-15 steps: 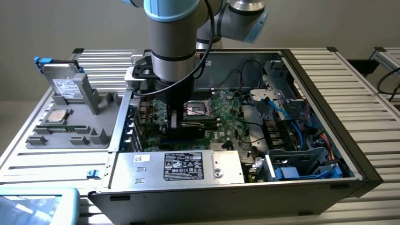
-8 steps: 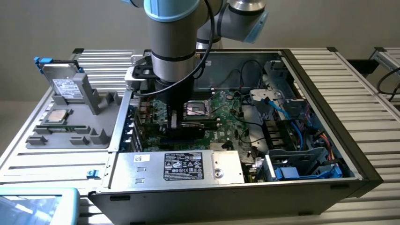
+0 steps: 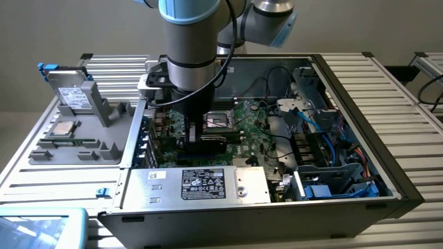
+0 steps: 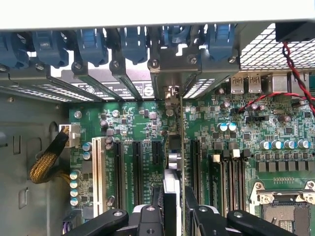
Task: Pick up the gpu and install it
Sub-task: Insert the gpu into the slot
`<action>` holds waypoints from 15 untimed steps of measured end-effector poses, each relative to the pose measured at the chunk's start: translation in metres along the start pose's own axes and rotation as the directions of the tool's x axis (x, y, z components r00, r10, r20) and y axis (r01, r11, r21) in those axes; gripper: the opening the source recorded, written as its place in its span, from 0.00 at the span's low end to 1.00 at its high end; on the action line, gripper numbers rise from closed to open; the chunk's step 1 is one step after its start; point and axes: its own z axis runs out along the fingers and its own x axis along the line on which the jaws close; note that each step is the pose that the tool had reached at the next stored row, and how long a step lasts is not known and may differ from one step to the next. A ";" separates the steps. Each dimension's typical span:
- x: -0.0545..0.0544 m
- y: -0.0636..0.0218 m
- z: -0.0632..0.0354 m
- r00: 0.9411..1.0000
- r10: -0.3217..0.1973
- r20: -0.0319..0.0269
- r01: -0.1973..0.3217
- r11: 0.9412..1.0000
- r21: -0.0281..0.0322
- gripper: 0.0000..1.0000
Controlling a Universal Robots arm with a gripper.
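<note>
A ribbed metal workbench [image 3: 387, 88] carries an open black desktop computer case [image 3: 360, 207], laid on its side against a plain pale wall. On the exterior view's left, one grey plastic parts holder [image 3: 90, 135] is seen, with one silver boxy hard drive with a white label [image 3: 71, 93] propped in it and one square silver processor [image 3: 64, 128] lying flat. Further right, one silver power supply with a black label [image 3: 201, 184] lies at the case's near edge, and blue cables are bundled at the far right.

Inside the case, the black two-fingered gripper [image 4: 173, 196] is lowered over the green motherboard [image 4: 216, 147]. Its jaws stand partly closed on the gpu [image 4: 173, 162], a thin card seen edge-on, held upright with its silver end bracket reaching the rear slot openings. The card is judged to sit over, or already partly in, one of the four black expansion slots [image 4: 156, 152] counted beside one white slot [image 4: 96, 172]. The insertion step appears to be in hand; straight downward pressure, with the card edge kept square to the slot, is judged necessary for seating.
</note>
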 end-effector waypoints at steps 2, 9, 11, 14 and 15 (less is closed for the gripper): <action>0.000 0.0004 0.0000 1.000 0.000 0.000 0.000 1.000 0.000 0.28; 0.000 0.0006 0.0000 1.000 0.000 0.000 0.000 1.000 0.000 0.28; 0.000 0.0005 0.0000 1.000 0.000 0.000 0.000 1.000 0.000 0.28; 0.000 0.0005 0.0000 1.000 0.000 0.000 0.000 1.000 0.000 0.28; 0.000 0.0006 0.0000 1.000 0.000 0.000 0.000 1.000 0.000 0.28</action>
